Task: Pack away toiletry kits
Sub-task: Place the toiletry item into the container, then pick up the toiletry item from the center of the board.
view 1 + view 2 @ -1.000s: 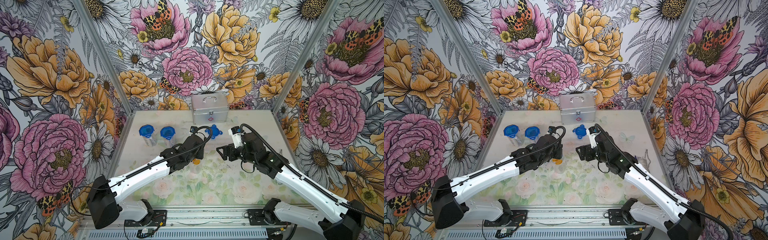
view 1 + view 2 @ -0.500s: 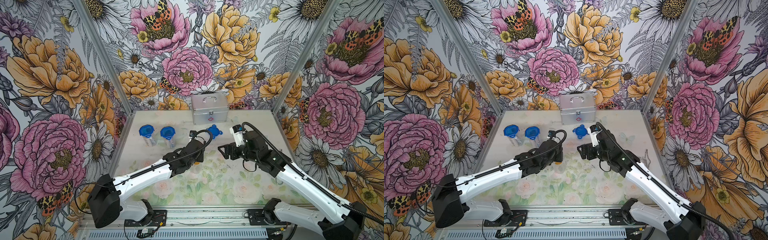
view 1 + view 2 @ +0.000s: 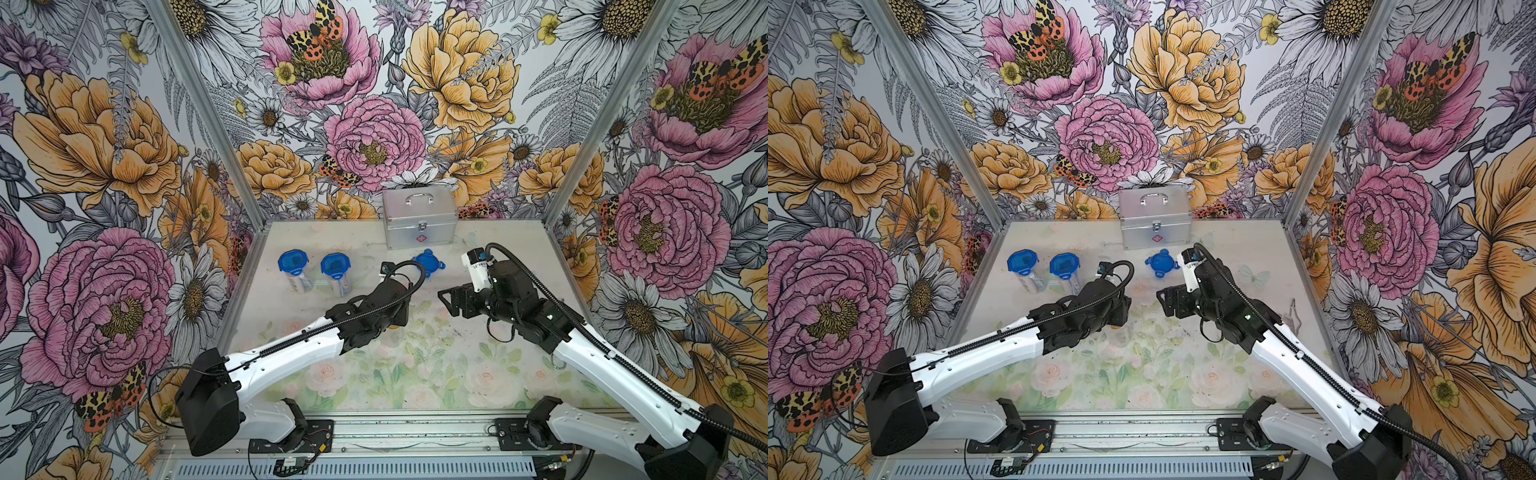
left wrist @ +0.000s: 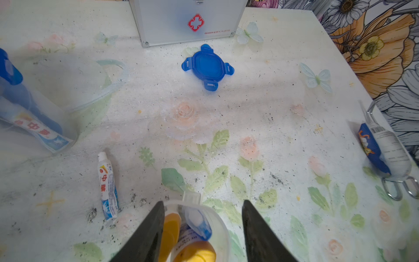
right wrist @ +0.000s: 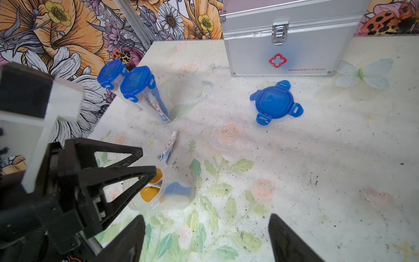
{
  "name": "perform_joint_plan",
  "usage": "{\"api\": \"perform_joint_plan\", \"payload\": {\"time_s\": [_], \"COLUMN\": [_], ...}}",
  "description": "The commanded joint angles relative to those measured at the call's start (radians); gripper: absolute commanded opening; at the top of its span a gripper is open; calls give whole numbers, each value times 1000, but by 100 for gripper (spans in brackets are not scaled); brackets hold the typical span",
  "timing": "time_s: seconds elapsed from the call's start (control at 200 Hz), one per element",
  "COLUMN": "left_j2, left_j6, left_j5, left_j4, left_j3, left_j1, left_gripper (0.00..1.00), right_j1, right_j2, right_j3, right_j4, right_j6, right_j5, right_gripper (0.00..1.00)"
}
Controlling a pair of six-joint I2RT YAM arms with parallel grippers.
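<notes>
left tool [image 4: 203, 202] jaws apart, straddling open cup [image 4: 223, 231] | right tool [image 5: 205, 216] wide, empty | blue lid [image 3: 428, 264] at cup's 1 o'clock

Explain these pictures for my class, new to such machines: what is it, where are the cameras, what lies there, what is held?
Two robot arms share a table. Both top views look down on it; each wrist view looks along one arm's jaws. On the table: a silver case, two lidded cups, a loose blue lid, a loose tube and an open cup of orange-capped bottles. The left arm's jaws stand open over that cup; the right arm's are open too. Nothing is held.
</notes>
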Motion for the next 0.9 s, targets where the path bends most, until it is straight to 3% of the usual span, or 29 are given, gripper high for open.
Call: {"api": "perform_joint_plan", "payload": {"time_s": [0.0, 0.02, 0.035, 0.26, 0.445, 0.63, 0.896], "left_j2": [-80, -95, -106, -257, -182, -35, 228], "left_j6": [-47, -58, -69, -140, -88, -56, -31], "left_j5": [100, 126, 153, 425, 466, 469, 462], "left_j4": [-148, -166, -184, -421, -469, -312, -168], "left_j3": [80, 79, 79, -11, -71, -109, -47], "left_j1": [45, 63, 76, 358, 487, 531, 517], "left_gripper": [63, 65, 67, 70, 70, 68, 61], "right_j1": [-7, -7, -7, 32, 49, 49, 46], "right_j2": [-7, -4, 0, 100, 163, 181, 168], "right_j3": [33, 33, 34, 104, 139, 139, 126], "right_j4": [-8, -9, -11, -53, -49, -45, -34], "right_j6": [-10, -8, -5, -17, -21, -5, 6], "right_j5": [20, 21, 20, 10, 13, 18, 33], "right_gripper": [86, 98, 99, 99, 100, 100, 99]}}
